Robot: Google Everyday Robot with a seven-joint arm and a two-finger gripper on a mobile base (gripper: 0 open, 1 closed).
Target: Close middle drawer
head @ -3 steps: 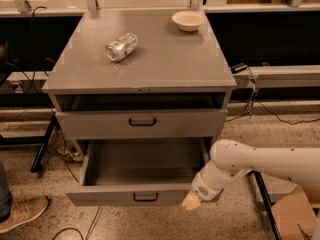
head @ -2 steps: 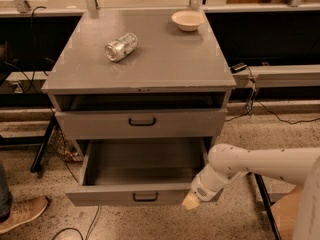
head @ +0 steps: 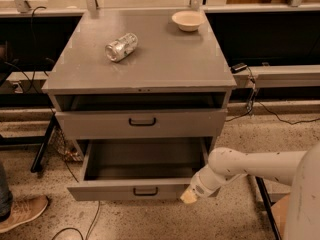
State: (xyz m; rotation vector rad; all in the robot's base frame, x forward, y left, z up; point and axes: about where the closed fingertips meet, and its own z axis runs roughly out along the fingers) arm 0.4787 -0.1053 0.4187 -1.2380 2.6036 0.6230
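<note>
Middle drawer (head: 110,190): pulled mostly out, slight inward movement over the last second.
Gripper (head: 189,197) at the front panel's right corner, barely shifted, arm edged slightly left; whether open or closed, cannot tell. Closing push apparently begun.

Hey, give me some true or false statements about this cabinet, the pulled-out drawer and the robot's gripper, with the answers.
1. The middle drawer is pulled out, with its tray showing. True.
2. The gripper is at the drawer's black handle. False: it is at the right end of the front panel, away from the handle.
3. The can stands upright on the cabinet top. False: it lies on its side.
4. A bowl sits near the back right corner of the cabinet top. True.
</note>
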